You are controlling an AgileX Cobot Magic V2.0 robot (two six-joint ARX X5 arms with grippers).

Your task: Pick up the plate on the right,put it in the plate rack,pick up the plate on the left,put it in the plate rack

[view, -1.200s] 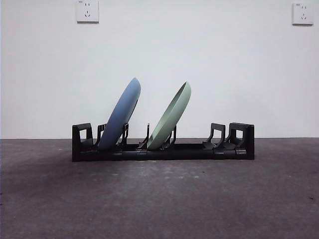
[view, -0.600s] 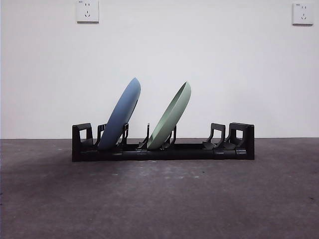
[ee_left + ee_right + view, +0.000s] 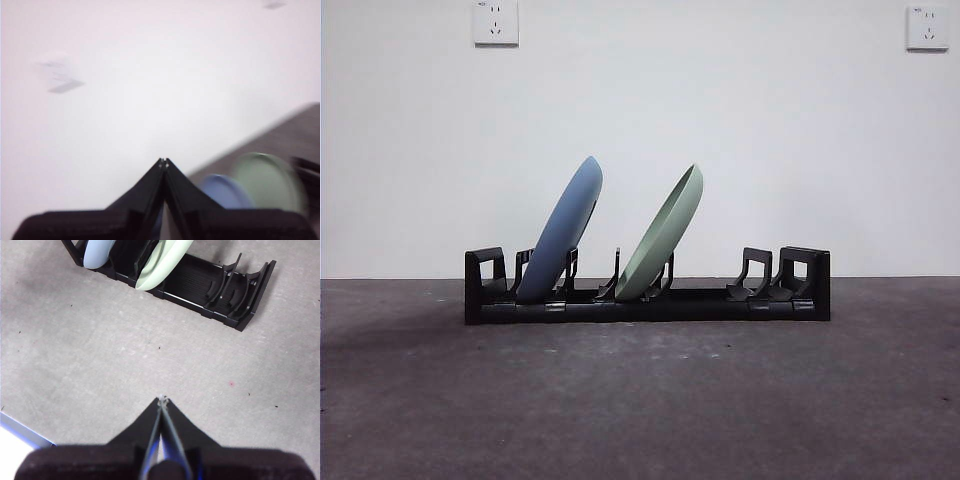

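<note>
The plate rack [image 3: 647,287] on the desk [image 3: 640,400] holds the blue plate [image 3: 560,243] and green plate [image 3: 661,233], well apart from the right pincer [image 3: 162,400] and left pincer [image 3: 163,161], both pressed together, empty.

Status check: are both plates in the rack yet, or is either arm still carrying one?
Both look racked: the blue plate and the green plate lean between prongs of the plate rack. Nothing is in hand; the left gripper and right gripper are shut, empty and away from the rack. Nothing visibly remains.
</note>
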